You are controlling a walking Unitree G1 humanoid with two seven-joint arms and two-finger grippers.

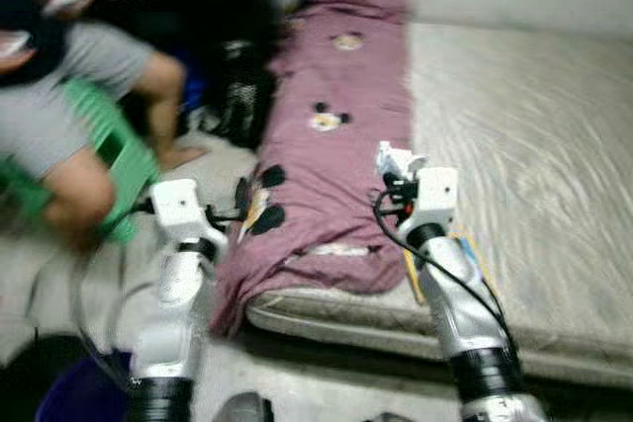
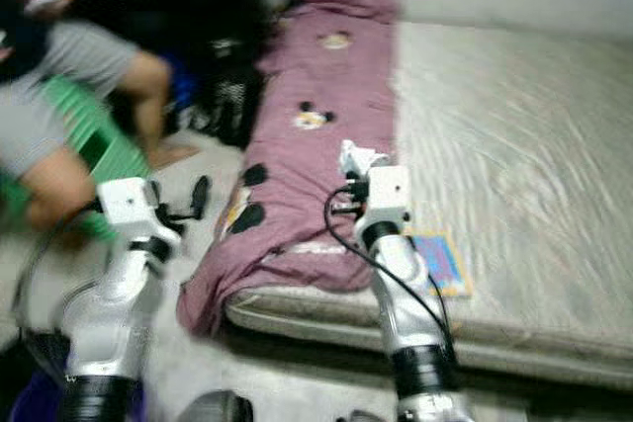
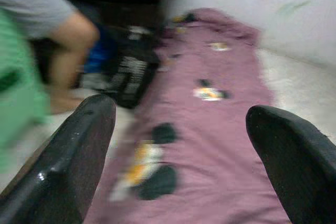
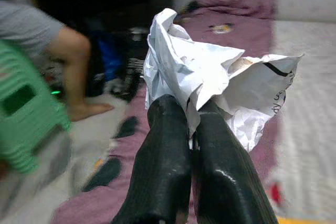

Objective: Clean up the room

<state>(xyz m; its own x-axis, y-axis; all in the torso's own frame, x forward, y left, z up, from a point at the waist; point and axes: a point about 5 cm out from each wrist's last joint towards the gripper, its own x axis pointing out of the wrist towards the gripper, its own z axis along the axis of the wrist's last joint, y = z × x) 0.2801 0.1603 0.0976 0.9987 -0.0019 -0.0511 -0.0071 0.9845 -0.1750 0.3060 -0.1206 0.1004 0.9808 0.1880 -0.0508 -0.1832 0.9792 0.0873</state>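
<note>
Crumpled paper pinched in right gripper over blanket.

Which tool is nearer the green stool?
Left. The left tool hangs open beside the mattress edge, near the green stool. The right tool, shut on crumpled white paper, is over the purple blanket.

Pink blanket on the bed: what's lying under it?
The pink blanket covers the mattress's left strip and hangs over its foot edge. Whatever lies beneath is hidden. A colourful booklet lies beside it, uncovered.
</note>
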